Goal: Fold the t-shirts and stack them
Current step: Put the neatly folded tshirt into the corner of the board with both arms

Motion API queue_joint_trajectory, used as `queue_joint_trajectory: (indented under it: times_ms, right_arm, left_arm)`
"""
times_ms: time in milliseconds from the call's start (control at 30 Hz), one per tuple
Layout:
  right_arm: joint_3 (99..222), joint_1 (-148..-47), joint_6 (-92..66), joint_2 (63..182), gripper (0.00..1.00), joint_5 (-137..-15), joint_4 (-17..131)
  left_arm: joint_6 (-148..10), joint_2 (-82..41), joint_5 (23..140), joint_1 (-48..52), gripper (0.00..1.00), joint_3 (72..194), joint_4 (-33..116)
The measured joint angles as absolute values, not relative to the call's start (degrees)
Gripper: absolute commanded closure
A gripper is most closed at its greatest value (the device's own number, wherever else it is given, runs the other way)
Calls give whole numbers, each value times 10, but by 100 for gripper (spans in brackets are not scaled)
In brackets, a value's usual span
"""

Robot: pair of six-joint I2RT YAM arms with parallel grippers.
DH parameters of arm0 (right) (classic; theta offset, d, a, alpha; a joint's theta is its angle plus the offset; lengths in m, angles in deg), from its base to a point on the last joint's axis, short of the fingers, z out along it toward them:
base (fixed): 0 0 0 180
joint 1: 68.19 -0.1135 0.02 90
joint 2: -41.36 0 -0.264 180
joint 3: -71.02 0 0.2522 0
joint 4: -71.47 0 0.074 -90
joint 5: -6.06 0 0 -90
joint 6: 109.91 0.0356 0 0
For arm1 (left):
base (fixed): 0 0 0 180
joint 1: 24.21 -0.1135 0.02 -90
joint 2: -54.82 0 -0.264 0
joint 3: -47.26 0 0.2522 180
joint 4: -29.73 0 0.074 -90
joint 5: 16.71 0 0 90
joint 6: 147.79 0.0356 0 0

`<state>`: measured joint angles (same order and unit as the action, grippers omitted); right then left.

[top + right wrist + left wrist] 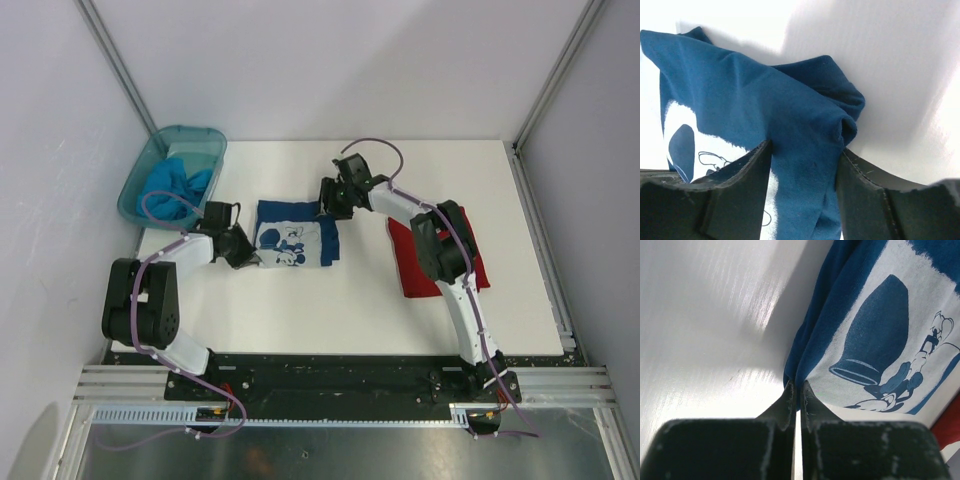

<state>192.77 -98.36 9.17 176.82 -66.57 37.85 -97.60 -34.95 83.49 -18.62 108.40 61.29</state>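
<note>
Here, teal bin (137, 180) holding crumpled blue cloth (176, 190), far left

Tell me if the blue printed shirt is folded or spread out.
Folded: the shirt lies as a compact rectangle with no sleeves sticking out, and the left wrist view shows doubled layers at its edge.

The white table (350, 310) carries three things. A teal bin (192, 143) stands in the far corner at about 10 o'clock, close to the table's left edge. A blue t-shirt (295, 235), partly folded with a white cartoon print facing up, lies flat just off the middle toward 9 o'clock. A red t-shirt (412, 272), folded into a rectangle, lies at 3 o'clock, apart from the blue one, with bare white surface between them.
</note>
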Motion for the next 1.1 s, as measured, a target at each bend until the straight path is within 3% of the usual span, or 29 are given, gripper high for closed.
queue_joint_trajectory:
  times_ms: [167,267,567,1100]
  right_arm:
    - [1928,-987,103,1768,86,-687,358]
    - [1935,-991,111,1768,98,-708,336]
    - [2000,-1024,113,1768,100,-819,262]
    - [1977,-1047,95,1681,100,-934,217]
  left_arm:
    - [-976,-350,841,-187,100,1084,613]
    - [-975,-348,849,-187,100,1084,612]
    - [-953,-325,900,-183,100,1084,616]
    - [-948,-298,957,-148,100,1117,621]
